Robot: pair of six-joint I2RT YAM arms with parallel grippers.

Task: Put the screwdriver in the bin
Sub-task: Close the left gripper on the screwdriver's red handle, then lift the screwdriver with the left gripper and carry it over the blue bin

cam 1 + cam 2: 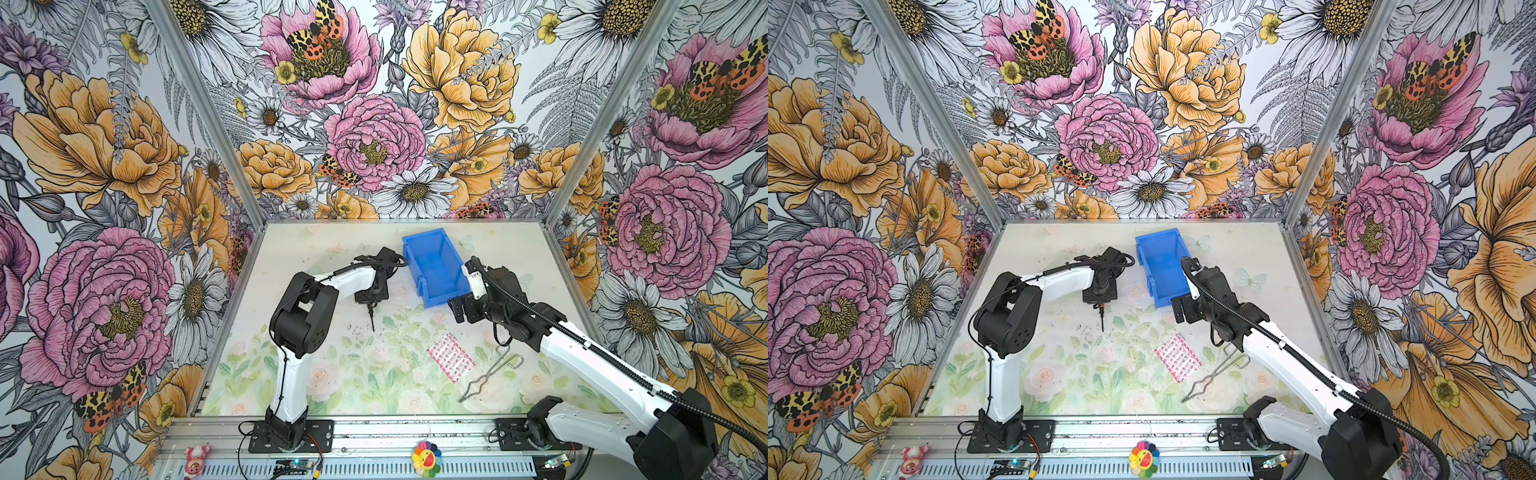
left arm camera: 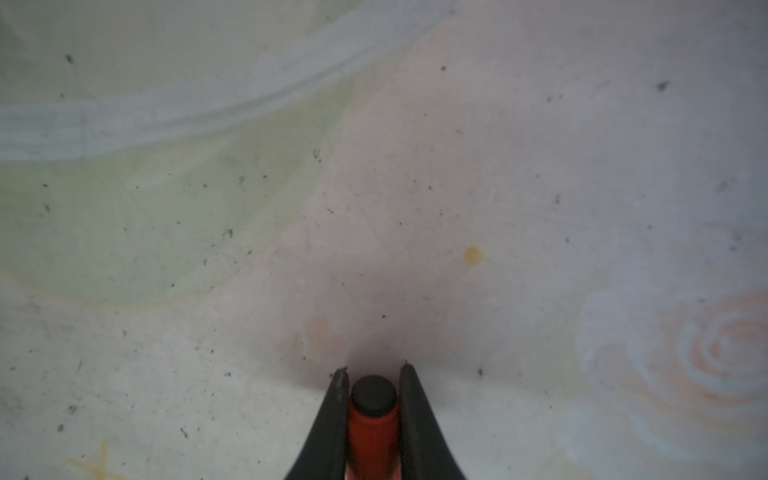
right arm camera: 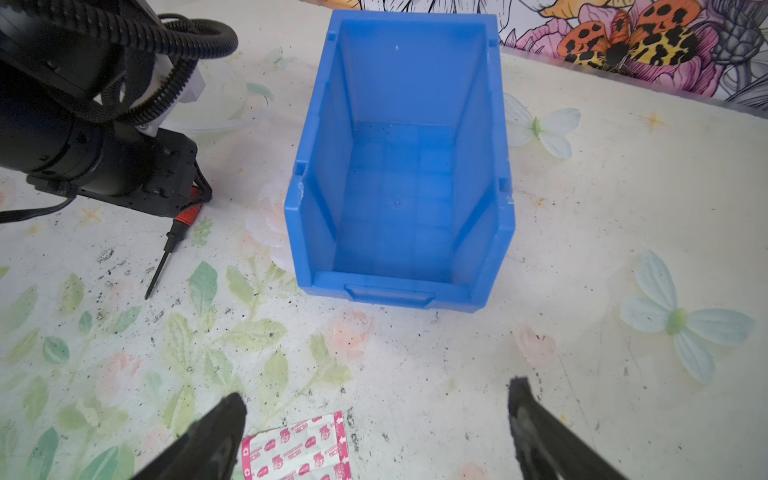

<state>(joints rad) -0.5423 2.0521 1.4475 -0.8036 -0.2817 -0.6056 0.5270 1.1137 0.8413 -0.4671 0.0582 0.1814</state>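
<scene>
Screwdriver [image 2: 372, 428] handle clamped in left tool [image 2: 372, 369]; right tool [image 3: 376, 390] spread wide near bin [image 3: 324, 166]

One screwdriver [image 3: 168, 245], one blue bin [image 3: 324, 187], one pink-and-white packet [image 1: 451, 357] and one pair of wire tongs [image 1: 486, 377].

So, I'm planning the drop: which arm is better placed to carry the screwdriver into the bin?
Left. The left fingers clamp the screwdriver beside the bin; the right fingers stand open and empty.

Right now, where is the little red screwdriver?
In both top views the screwdriver is a bit left of the bin, near the table's middle, its handle pinched in the left gripper.
</scene>
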